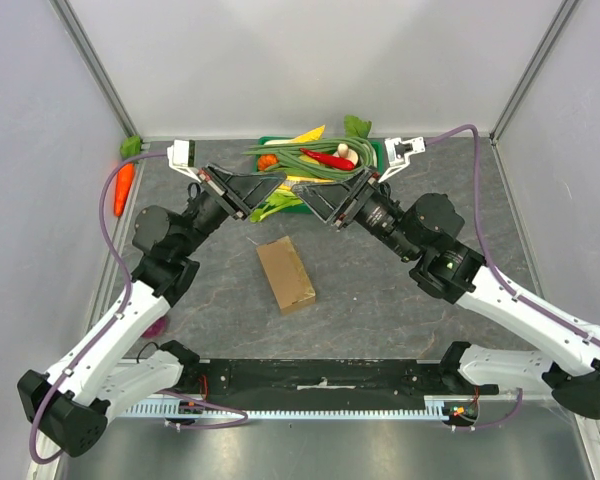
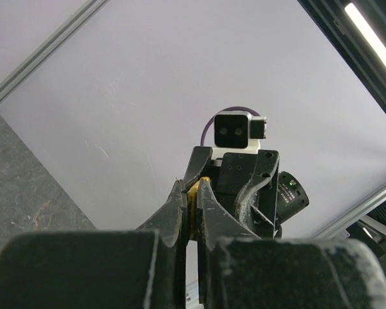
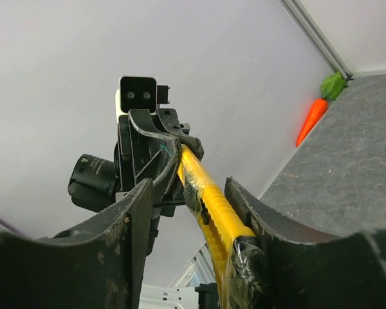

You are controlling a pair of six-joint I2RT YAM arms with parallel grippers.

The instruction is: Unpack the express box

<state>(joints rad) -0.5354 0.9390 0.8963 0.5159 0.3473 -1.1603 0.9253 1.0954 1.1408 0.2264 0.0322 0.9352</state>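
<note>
The express box (image 1: 285, 274), a small brown carton, lies flat on the dark table in front of both arms. Above the tray's near edge the two grippers meet tip to tip. My left gripper (image 1: 280, 183) (image 2: 192, 193) is shut on the far end of a yellow utility knife (image 2: 194, 188) (image 3: 213, 207). My right gripper (image 1: 310, 198) (image 3: 192, 187) is half open, its fingers closing. The knife runs between them and leans on the right-hand finger (image 3: 257, 212). Neither gripper touches the box.
A green tray (image 1: 265, 142) heaped with vegetables stands at the back centre, right behind the grippers. A toy carrot (image 1: 124, 188) (image 3: 312, 119) lies by the left wall. Something purple-pink (image 1: 156, 326) peeks from under the left arm.
</note>
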